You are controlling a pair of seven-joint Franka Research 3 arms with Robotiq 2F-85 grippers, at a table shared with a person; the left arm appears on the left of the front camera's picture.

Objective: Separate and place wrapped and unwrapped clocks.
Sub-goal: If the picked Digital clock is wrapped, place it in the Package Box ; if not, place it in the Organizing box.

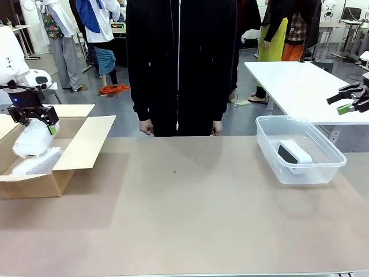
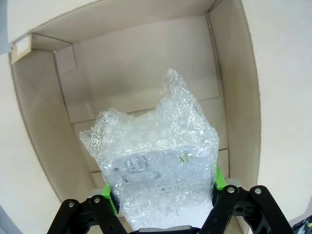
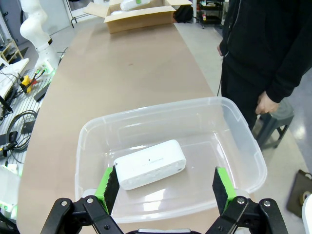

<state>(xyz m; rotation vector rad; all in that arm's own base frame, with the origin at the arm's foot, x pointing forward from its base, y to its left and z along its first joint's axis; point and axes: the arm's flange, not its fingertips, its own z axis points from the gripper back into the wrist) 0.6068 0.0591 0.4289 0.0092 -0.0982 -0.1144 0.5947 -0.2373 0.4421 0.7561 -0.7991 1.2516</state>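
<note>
My left gripper (image 1: 36, 124) is shut on a wrapped clock (image 1: 27, 142), an oblong bundle in bubbly wrap, hanging over the open cardboard box (image 1: 86, 138) at the table's left. In the left wrist view the green pads (image 2: 111, 198) press both sides of this wrapped clock (image 2: 156, 156), with the box floor (image 2: 136, 63) below. A second wrapped clock (image 1: 38, 165) lies in the box. The unwrapped clock (image 1: 294, 154), a smooth white block with a dark face, lies in the clear plastic bin (image 1: 271, 124) at the right. My right gripper (image 3: 163, 187) hangs open high beyond the bin and holds nothing.
A person in black stands at the far edge with both hands (image 1: 145, 127) near the table. The brown tabletop (image 1: 184, 213) stretches between box and bin. The right gripper (image 1: 342, 104) sits high beyond the bin's far right. A white table (image 1: 300, 81) stands behind.
</note>
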